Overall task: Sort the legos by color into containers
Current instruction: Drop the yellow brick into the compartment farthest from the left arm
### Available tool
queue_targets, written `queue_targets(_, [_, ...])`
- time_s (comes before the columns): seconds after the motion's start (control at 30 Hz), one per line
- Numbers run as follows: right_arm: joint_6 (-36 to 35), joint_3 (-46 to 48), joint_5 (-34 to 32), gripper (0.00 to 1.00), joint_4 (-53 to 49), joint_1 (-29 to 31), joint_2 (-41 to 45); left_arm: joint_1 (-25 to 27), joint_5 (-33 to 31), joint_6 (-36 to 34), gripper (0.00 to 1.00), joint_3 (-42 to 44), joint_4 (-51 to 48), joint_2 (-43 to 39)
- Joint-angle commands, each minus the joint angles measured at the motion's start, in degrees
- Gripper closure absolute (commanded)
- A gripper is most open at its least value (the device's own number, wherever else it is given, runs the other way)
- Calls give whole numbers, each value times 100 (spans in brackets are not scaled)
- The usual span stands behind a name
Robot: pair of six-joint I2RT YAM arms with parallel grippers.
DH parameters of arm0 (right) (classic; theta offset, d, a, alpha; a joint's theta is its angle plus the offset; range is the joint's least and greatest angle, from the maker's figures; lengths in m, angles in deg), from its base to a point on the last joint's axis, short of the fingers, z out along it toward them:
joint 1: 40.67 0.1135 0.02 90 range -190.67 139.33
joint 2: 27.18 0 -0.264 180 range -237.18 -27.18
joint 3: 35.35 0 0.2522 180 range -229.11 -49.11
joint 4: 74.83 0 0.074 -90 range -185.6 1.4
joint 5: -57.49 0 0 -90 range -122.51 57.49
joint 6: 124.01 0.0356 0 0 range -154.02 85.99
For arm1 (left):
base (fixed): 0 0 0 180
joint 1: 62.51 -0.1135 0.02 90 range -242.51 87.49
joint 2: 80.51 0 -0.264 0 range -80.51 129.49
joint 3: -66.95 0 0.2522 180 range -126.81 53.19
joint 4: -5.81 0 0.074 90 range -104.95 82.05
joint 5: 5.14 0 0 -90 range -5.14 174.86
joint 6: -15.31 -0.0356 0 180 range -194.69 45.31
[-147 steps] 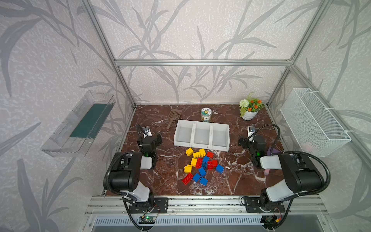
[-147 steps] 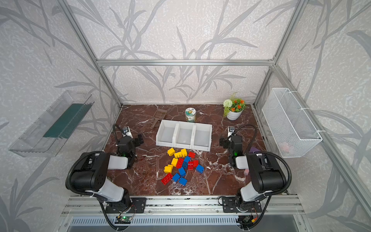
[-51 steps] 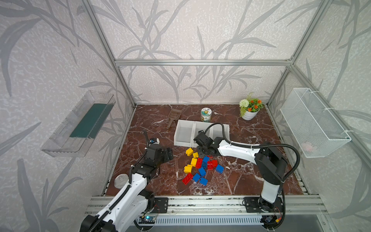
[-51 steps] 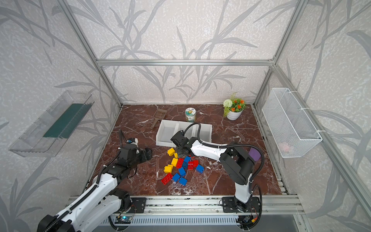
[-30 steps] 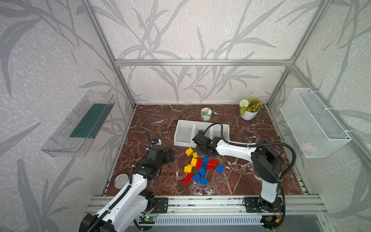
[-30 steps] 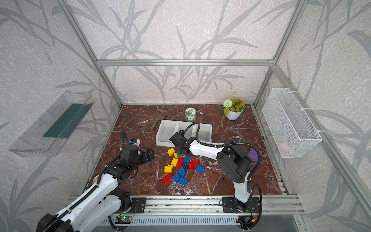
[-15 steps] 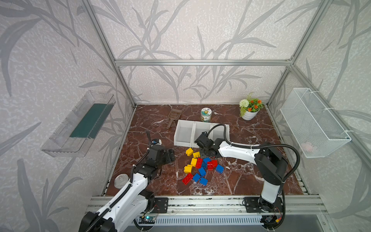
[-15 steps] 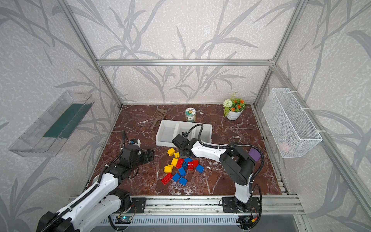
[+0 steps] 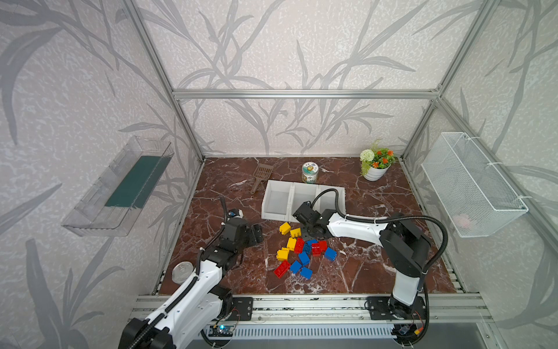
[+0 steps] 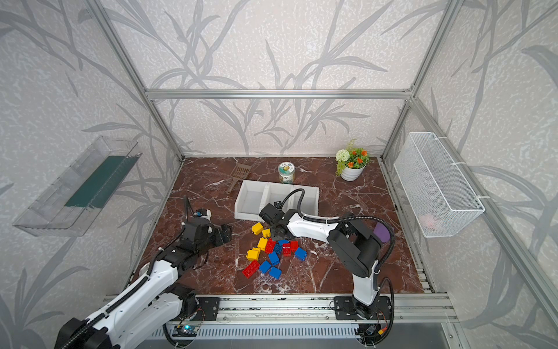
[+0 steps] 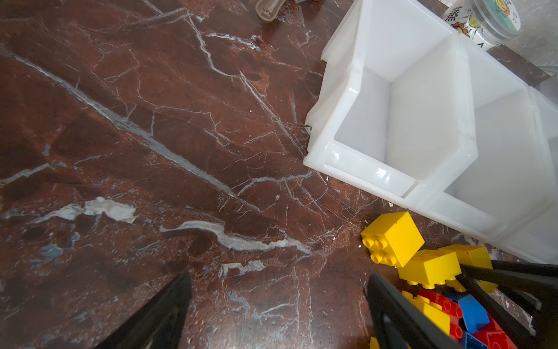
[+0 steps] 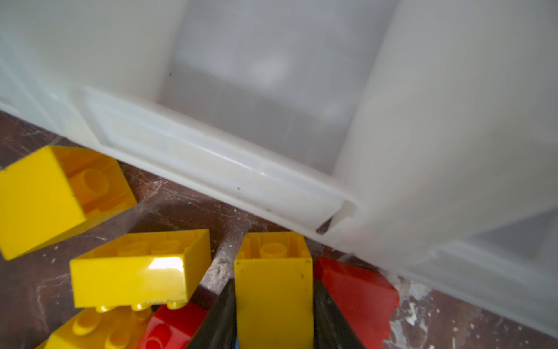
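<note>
The right gripper [image 12: 273, 284] was found closed on a yellow brick [image 12: 273, 302]. One finger was pressed to each side face, and the brick's hollow underside was turned toward the containers [image 12: 211, 157]. The held brick was positioned just in front of the containers' front wall, and an empty compartment was seen directly beyond that wall; from the top views it was judged to be the middle one. Whether the brick was clear of the table [image 9: 362, 272] could not be established.

The coming move was judged to be governed by this relation: the wall's rim stood between brick and compartment, so the brick would need to be carried up and over it.

The other legos [image 9: 302, 250] were recorded in a loose pile in front of the containers. The left gripper [image 11: 277, 276] was noted with fingers spread wide and nothing between them. It was placed over bare table off the containers' end on the left arm's side, farther from the compartments than the right gripper.
</note>
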Motion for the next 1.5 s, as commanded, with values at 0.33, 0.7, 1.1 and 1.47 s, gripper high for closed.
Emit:
queue_targets(0.33, [-324,113,-192,67,-438,96,699,41,-127,90,7,64,36,-19])
queue_targets(0.7, [-822,409,-789,68,-557,-394,2127,42,-98,98,7,38,79,39])
queue_targets(1.1, [-1080,-104,-318,67,-352,-1516,1167,51,95,103,7,21,204,188])
queue_targets(1.47, [-1124,-433,-95,36,-513,-1555,1037,77,138,115,7,1,181,195])
